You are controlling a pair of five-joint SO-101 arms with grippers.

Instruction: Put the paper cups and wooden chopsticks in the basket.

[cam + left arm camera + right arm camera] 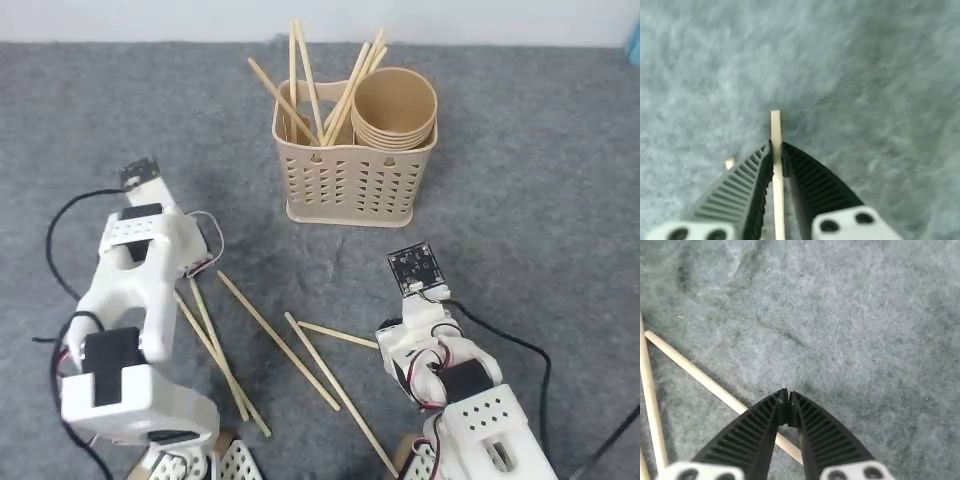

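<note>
Chopstick (775, 125) — tight in left gripper (776, 145)

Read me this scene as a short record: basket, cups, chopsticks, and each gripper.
basket: upright, far side of the mat
cups: stacked in the basket's right compartment
chopsticks in basket: several, standing, mostly left of the cups
loose chopsticks: about five, flat on the mat between the arms
left gripper: shut on a chopstick
right gripper: shut, holding nothing; a loose chopstick runs beneath it
</note>
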